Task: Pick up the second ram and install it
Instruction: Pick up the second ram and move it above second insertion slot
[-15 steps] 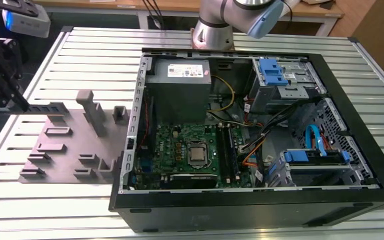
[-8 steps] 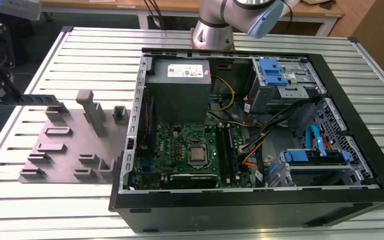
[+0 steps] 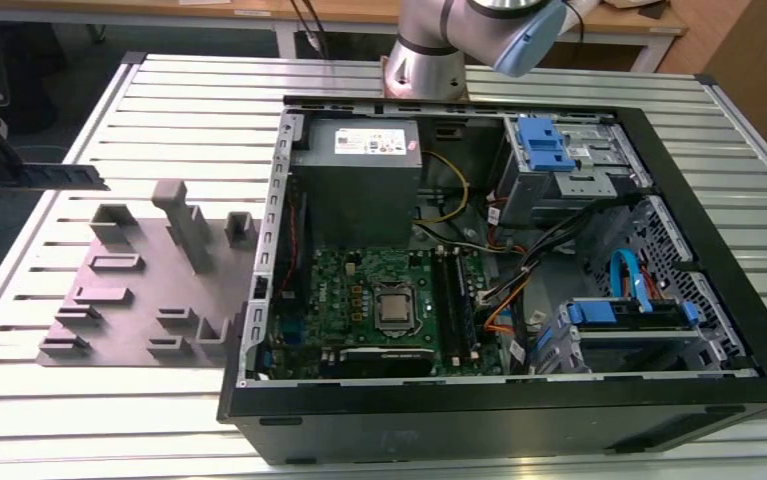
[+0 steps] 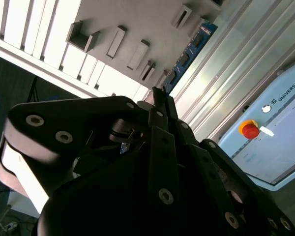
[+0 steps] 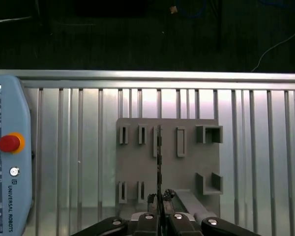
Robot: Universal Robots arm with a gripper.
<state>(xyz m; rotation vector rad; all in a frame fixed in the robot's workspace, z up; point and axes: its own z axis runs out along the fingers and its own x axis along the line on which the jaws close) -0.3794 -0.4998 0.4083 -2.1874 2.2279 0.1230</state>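
Exterior view first: gripper [image 3: 3,173] up off the slatted table [image 3: 156,100], clamped on one end of the second ram [image 3: 63,177]. Juts level from the fingertips, in mid-air. Grey fixture plate [image 3: 143,285] lower down, just past the free end. Open PC case [image 3: 490,400] with its motherboard [image 3: 356,285] further out again, well apart from the hand.

Second wrist view: looks along the gripper [image 4: 157,98] and its black linkages, pinched together on the second ram [image 4: 191,49]. Blue-green flat face on show here, running away from the fingertips. Fixture plate [image 4: 137,19] behind it. Adds a teach pendant [image 4: 275,142] with a red button [image 4: 249,129], off to one side of the hand.

First wrist view: gripper [image 5: 160,199] closed the same way, but the second ram [image 5: 159,157] edge-on, just a thin dark line out from the fingertips. Fixture plate [image 5: 191,167] and its slots behind it, teach pendant [image 5: 5,187] off to one side.
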